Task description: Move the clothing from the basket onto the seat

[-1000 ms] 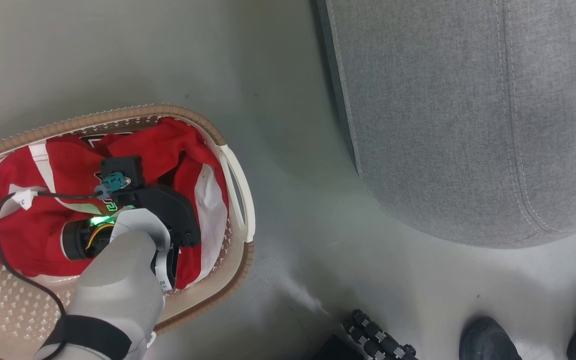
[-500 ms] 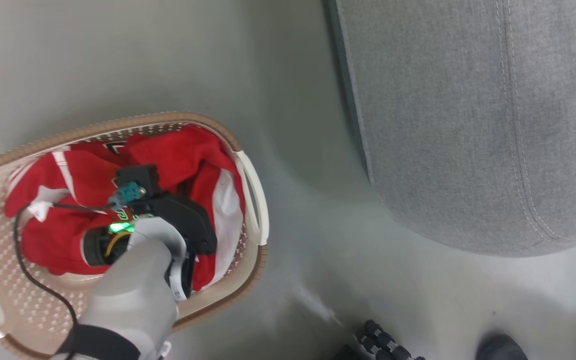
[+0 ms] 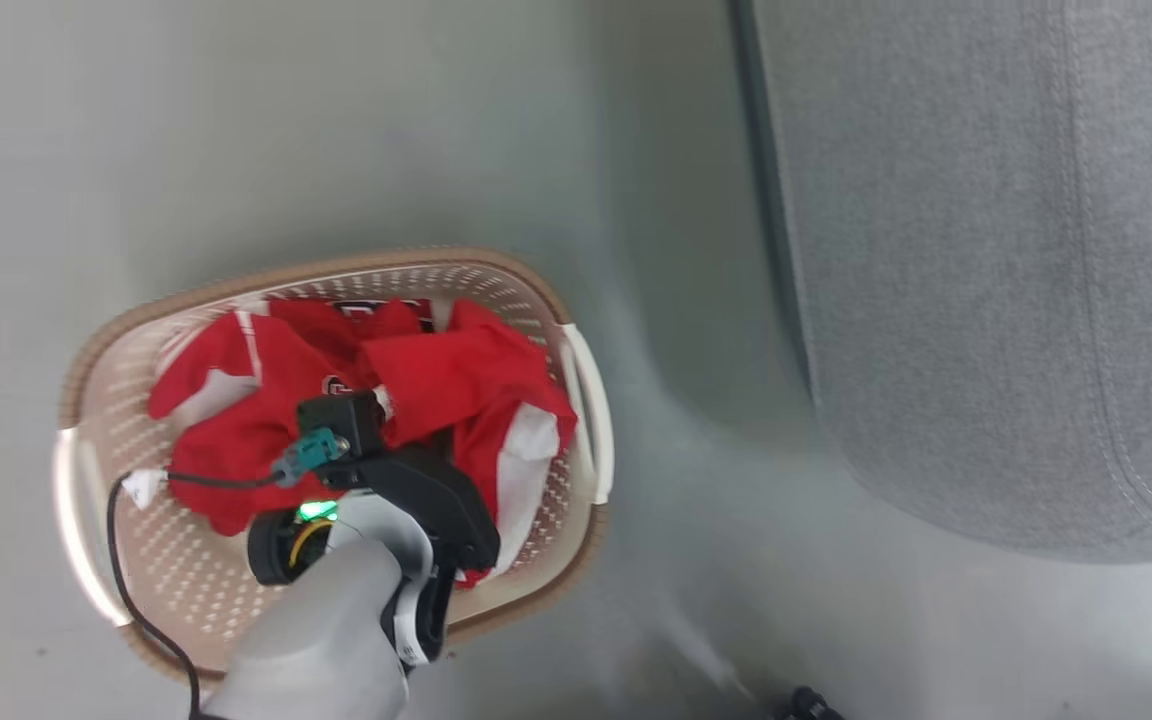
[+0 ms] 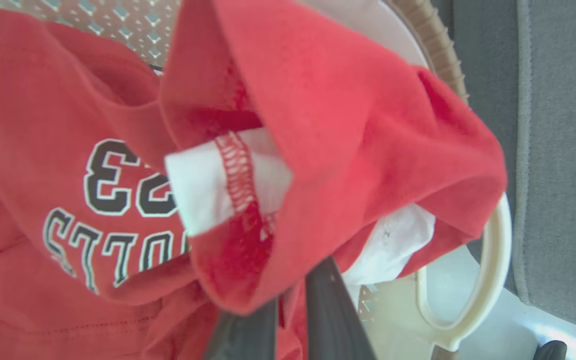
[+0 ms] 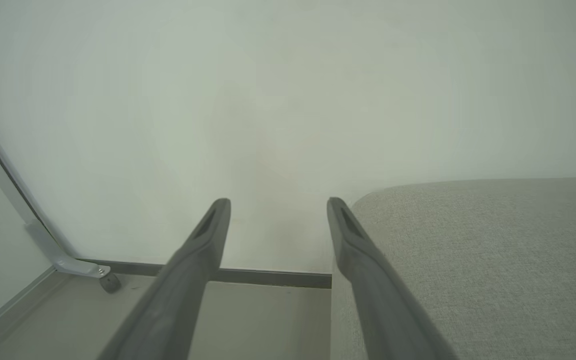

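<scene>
The cream basket [image 3: 336, 268] with its brown rim stands on the floor, and the red and white clothing [image 3: 456, 380] is piled in it. My left arm [image 3: 336, 620] reaches down into the pile. In the left wrist view my left gripper [image 4: 288, 305] is shut on a bunched fold of the red clothing [image 4: 348, 125], which drapes over the fingertips. Beside it lies a garment with black, white-edged lettering [image 4: 113, 200]. The grey seat [image 3: 986, 250] lies to the right of the basket. My right gripper [image 5: 278, 204] is open and empty, next to the seat's edge [image 5: 493, 250].
A white basket handle [image 4: 488, 280] faces the seat [image 4: 563, 150] across a strip of grey floor [image 3: 696, 400]. A black cable [image 3: 116, 560] loops over the basket. A white leg with a caster [image 5: 110, 282] stands by the pale wall. A small dark object [image 3: 811, 705] shows at the bottom edge.
The head camera has moved, so basket and seat sit further right and look smaller; the shoes have left view. The red fabric is gathered higher around my shut left gripper.
</scene>
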You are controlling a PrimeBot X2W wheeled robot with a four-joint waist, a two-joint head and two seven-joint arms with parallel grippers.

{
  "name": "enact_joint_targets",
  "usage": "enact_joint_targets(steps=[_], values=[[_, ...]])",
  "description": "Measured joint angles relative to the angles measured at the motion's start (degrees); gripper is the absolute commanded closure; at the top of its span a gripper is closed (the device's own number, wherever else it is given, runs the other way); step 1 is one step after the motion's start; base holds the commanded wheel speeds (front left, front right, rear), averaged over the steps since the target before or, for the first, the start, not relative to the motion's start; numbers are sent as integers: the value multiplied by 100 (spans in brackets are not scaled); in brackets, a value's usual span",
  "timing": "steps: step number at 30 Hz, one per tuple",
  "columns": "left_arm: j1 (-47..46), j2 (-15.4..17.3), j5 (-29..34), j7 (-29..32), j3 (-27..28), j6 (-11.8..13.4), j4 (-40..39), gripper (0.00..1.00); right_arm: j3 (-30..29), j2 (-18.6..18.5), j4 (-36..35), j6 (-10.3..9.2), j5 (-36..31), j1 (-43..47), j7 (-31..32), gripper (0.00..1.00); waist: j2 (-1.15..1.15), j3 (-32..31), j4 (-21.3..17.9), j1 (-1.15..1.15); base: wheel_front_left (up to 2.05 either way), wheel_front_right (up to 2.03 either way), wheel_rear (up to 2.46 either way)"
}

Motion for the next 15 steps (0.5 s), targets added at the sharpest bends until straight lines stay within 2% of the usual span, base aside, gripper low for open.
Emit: enact_joint_targets(steps=[8, 15], values=[[339, -8, 275, 0, 334, 0, -541, 100, -192, -21, 13, 0, -136, 236, 0, 0, 0, -339, 395, 0, 0, 0, 0], [555, -26, 932, 0, 832, 0, -829, 100, -245, -20, 232, 0, -303, 510, 0, 0, 0, -770, 715, 0, 0, 0, 0]])
